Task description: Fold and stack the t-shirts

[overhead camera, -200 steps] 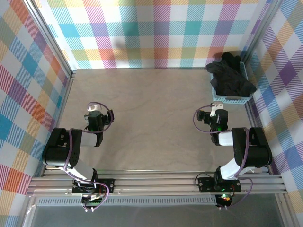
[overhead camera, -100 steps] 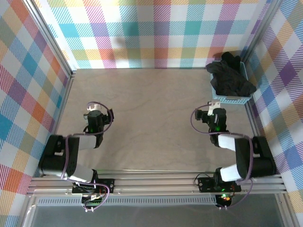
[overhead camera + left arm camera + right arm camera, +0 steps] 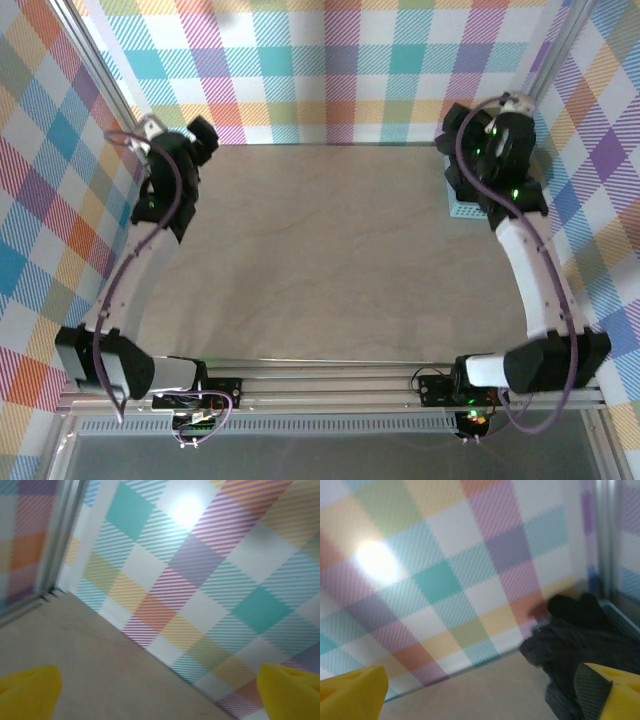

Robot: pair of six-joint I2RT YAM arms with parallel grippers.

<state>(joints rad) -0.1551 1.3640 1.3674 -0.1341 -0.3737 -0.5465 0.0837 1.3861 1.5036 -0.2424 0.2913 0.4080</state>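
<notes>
L gripper (image 3: 160, 695): wide open, empty, up by far-left corner, facing plaid wall (image 3: 210, 580) above table (image 3: 75, 645). R gripper (image 3: 480, 697): wide open too, nothing held, near far-right corner. T-shirts (image 3: 572, 640): black crumpled heap in basket (image 3: 621, 621) at far right of table, just ahead & right of R fingers (image 3: 612, 695). Contact w/ fabric: can't tell. Top view: R arm (image 3: 530, 260) stretched over basket, covering most of heap.
</notes>
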